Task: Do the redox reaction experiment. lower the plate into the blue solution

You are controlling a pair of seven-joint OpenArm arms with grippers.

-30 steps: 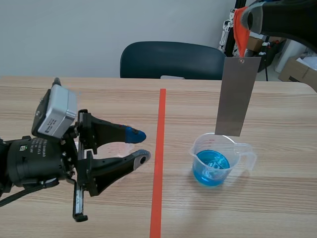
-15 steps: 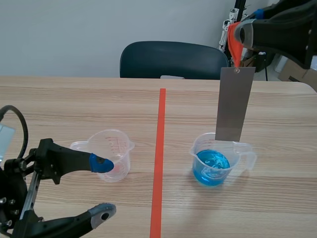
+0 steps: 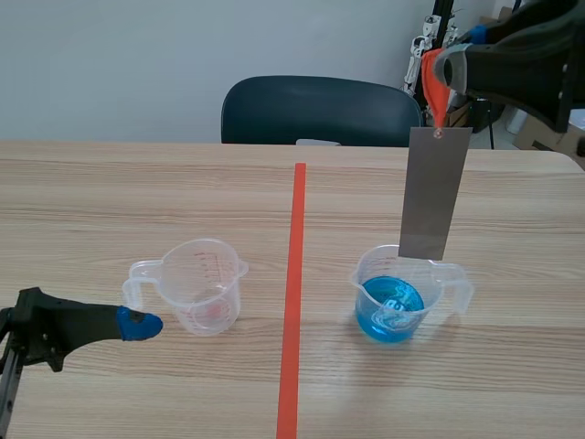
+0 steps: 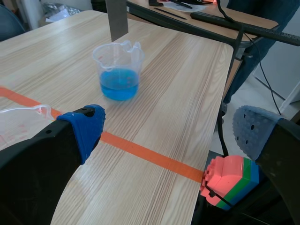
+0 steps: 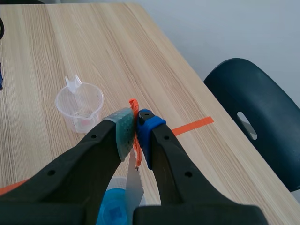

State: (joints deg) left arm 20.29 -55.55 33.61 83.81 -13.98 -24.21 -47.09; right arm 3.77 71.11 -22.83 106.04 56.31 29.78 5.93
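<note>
Right gripper clamps the orange tab; metal plate hangs over the blue-solution beaker (left gripper fingers apart).

A lab-like workroom: plain white wall, taped wooden table, dark chair, plastic measuring beakers.

You have a light wooden table with an orange-red tape line running from 6 to 12 o'clock. At 9 o'clock from the line's middle stands a clear measuring cup. At 3 o'clock stands a like cup holding blue solution.
</note>
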